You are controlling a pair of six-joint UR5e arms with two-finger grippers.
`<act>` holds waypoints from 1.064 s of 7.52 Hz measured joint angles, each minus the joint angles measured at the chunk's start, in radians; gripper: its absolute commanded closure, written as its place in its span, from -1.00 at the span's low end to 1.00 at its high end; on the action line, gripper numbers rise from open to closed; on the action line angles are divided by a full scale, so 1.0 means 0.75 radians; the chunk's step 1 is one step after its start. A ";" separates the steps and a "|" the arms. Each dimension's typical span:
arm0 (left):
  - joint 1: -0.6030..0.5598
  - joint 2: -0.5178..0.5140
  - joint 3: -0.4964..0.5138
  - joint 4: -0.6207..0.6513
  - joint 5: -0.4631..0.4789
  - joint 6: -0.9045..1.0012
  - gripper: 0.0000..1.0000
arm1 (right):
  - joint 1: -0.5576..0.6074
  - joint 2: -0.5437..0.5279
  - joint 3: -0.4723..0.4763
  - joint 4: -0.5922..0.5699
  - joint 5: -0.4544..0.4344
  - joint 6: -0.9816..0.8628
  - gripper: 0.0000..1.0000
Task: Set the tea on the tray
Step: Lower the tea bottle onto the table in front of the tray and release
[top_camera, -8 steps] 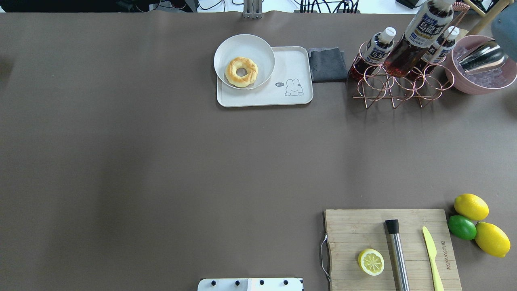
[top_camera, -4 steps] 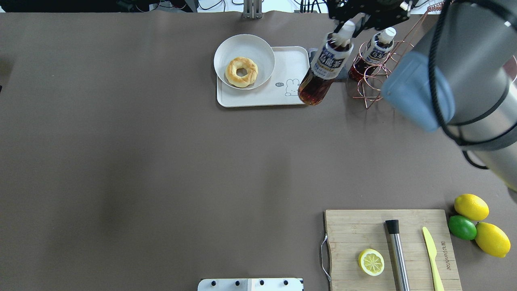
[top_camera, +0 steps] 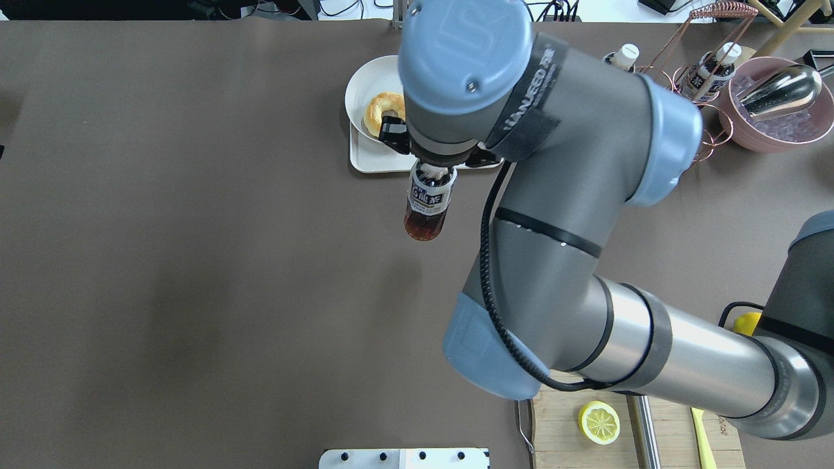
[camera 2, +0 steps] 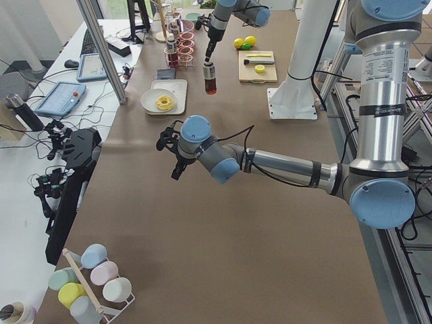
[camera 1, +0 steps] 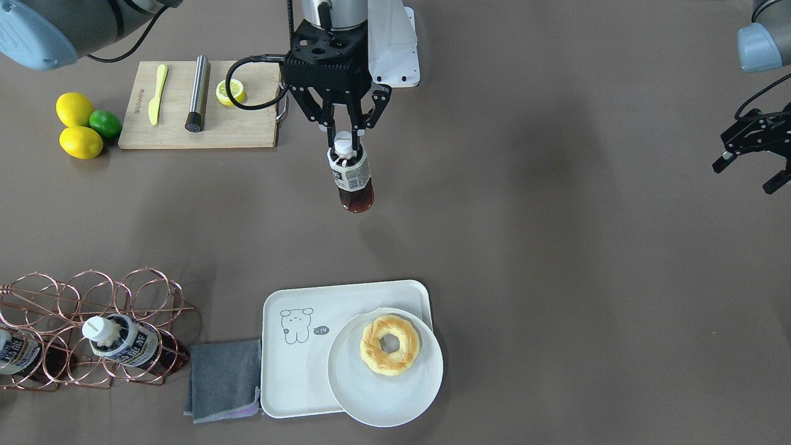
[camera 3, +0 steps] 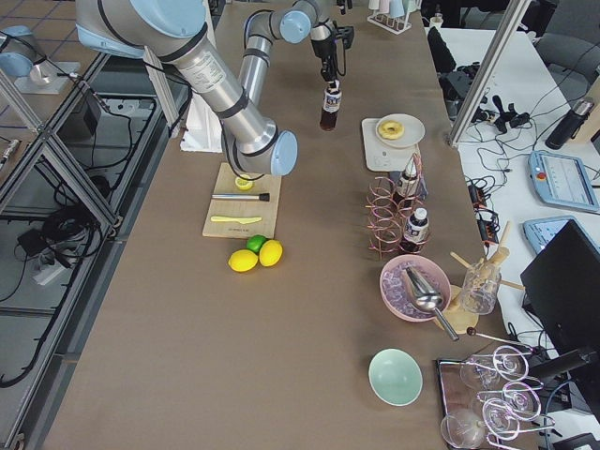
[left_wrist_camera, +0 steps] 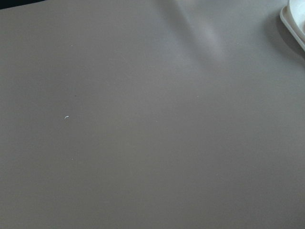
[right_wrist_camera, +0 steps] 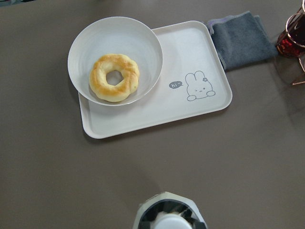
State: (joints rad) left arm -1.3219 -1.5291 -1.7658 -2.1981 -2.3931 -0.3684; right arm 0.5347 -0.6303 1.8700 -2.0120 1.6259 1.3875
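Reddish-brown tea in its small clear white-capped plastic bottle [camera 1: 351, 179], lifted from the copper wire rack [camera 1: 93, 296] at the far right corner of the bench [camera 1: 556, 247], now hangs above bare bench on the robot-edge side of the off-white rectangular tray [camera 1: 296, 371], right hand [camera 1: 343, 139] clamped on its cap; placement outstanding.

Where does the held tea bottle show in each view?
Front-facing: upper centre, tea bottle above tray.
Overhead: centre, just below tray.
Exterior left: top centre, right of tray.
Exterior right: top centre, left of tray.
Left wrist: not in it.
Right wrist: cap, shoulder and label top, bottom edge.
Shared landmark: the tray.
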 measured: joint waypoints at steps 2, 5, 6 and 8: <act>0.005 0.029 -0.001 -0.002 0.011 0.006 -0.99 | -0.092 0.030 -0.041 0.001 -0.077 0.036 1.00; 0.005 0.034 0.001 -0.002 0.012 0.009 -0.99 | -0.159 0.036 -0.073 0.011 -0.158 0.057 1.00; 0.005 0.035 0.002 -0.002 0.012 0.009 -0.99 | -0.169 0.035 -0.083 0.019 -0.175 0.058 1.00; 0.001 0.036 0.001 -0.004 0.012 0.012 -0.99 | -0.180 0.027 -0.109 0.057 -0.190 0.058 1.00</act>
State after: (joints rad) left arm -1.3211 -1.5020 -1.7652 -2.2009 -2.3838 -0.3597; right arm 0.3994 -0.6097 1.7880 -1.9692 1.4836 1.4312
